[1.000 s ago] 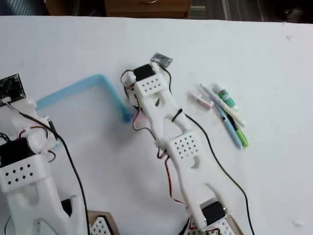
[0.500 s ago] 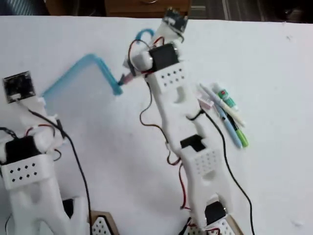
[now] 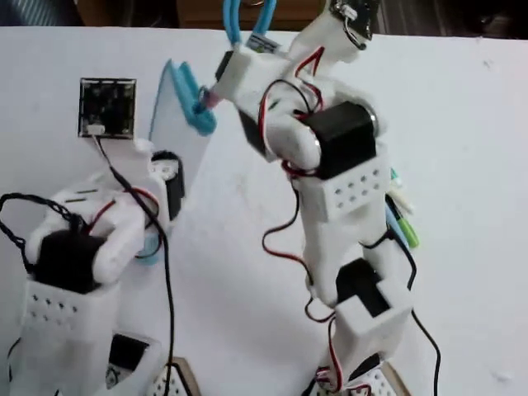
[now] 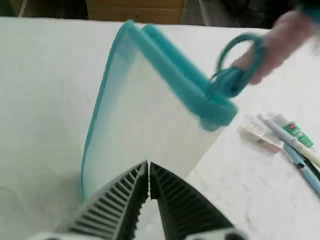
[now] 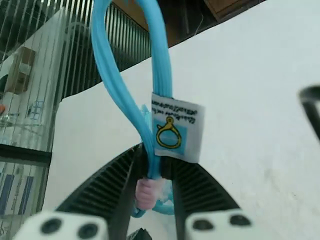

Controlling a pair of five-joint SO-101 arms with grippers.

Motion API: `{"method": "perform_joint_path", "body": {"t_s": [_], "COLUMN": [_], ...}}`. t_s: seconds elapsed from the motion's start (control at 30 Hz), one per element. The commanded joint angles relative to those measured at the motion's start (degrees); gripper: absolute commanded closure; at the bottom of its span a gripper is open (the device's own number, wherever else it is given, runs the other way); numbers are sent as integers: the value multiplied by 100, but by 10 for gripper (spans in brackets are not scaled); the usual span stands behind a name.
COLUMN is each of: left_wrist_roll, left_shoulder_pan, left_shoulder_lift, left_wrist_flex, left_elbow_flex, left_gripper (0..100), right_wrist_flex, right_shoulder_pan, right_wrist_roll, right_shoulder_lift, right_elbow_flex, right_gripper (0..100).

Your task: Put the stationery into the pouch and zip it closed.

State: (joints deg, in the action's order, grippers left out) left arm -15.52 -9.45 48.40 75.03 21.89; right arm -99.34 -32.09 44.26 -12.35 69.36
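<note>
the nearest risk, as i judge it, sits at the left gripper: its jaws are drawn together on nothing, in front of the pouch, so any mismatch between the two arms could push the thin clear sheet away or crease it. further off, the right gripper is clamped tight on the blue loop at the zip end. a hard pull on it while the pouch hangs in the air could run the slider without opening the mouth wide enough, or let the loop slide through the jaws. the pouch is raised off the table and stands on edge at about 11 o'clock in the high view. the stationery lies well apart at about 3 o'clock, partly behind the right arm, and none of it is in the pouch yet. with the right gripper busy, only the left is free to fetch it, and the right arm could sweep the pens if it swings back low. as for pose, the left arm is folded low at 7 o'clock and points up toward the pouch. the right arm rises from 5 o'clock and stretches high toward 12, its wrist lifted over the pouch's far top corner.
</note>
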Motion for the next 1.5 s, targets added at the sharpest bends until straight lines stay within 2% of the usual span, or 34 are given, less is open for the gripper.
{"method": "perform_joint_path", "body": {"t_s": [0.0,0.07,0.13,0.23,0.37,0.53,0.67,0.93,1.17,1.27,1.47], "left_wrist_roll": [-26,-26,-26,-26,-44,-712,-897,-862,-853,-844,-281], "left_shoulder_pan": [-57,198,470,743,734,734,716,-4,-84,-215,-488], "left_shoulder_lift": [31,31,31,31,22,22,-92,-532,-523,-514,-514], "left_wrist_flex": [677,985,1002,905,905,818,273,-246,-352,18,1055], "left_elbow_flex": [-853,-1020,-1108,-1345,-1486,-1538,-1398,-976,-923,-1134,-1793], "left_gripper": [817,711,661,692,739,758,758,756,758,757,758], "right_wrist_flex": [84,84,84,84,92,198,207,251,251,251,330], "right_shoulder_pan": [-224,-295,-321,-321,-321,-321,-321,-312,-303,-303,-286], "right_wrist_roll": [-88,-97,-114,-114,-88,-79,-79,-79,-79,-79,-79], "right_shoulder_lift": [418,444,453,444,426,435,426,435,435,426,418], "right_elbow_flex": [-237,-308,-308,-308,-316,-308,-308,-308,-308,-308,-316], "right_gripper": [982,982,982,982,982,982,982,982,982,982,982]}}
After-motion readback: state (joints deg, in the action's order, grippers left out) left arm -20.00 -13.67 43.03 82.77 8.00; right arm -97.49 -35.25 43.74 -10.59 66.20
